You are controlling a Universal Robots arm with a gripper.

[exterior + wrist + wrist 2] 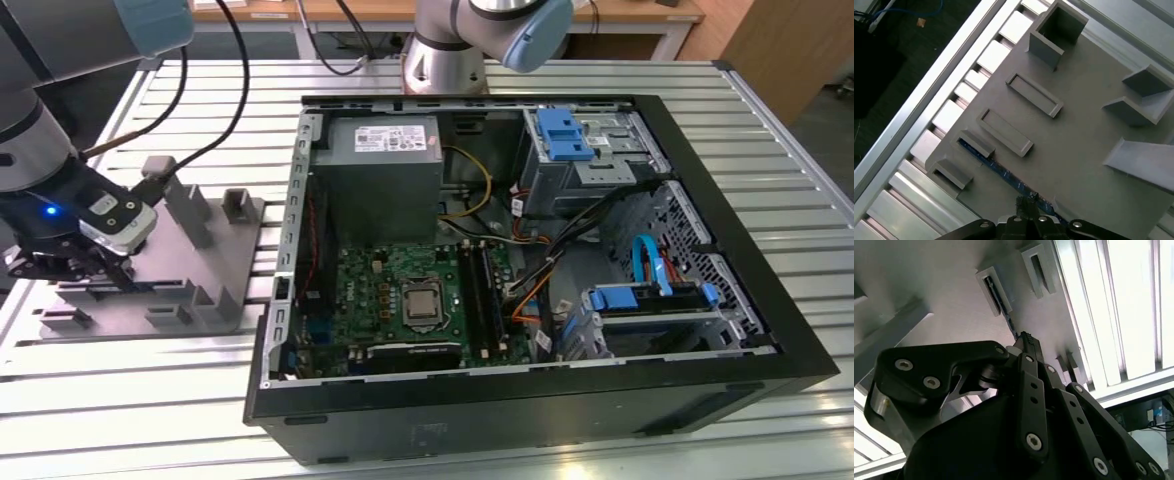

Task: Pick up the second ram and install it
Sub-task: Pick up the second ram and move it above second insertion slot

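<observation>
1. On the exterior view's left, the gripper stands low over a grey fixture plate that lies on the slatted aluminium table
2. Arm pose: the wrist enters from that view's upper left and points steeply down at the plate; a small blue light glows on it, and black cables trail behind
3. Task object: the second ram stands on edge in the plate's raised holders, near the plate's border; both wrist views show it as a thin dark strip with bluish flecks
4. Tool state: the gripper's tips are drawn almost together, pinched on the ram's upper edge toward one of its ends, and the ram sits in its holders
5. Writing: a white label marks the power supply inside the open computer case, with print too small to read; the ram's faces lie edge-on to both wrist cameras
6. Case interior: a green motherboard carries long black slots beside the processor socket; blue drive caddies sit toward the exterior view's right
</observation>
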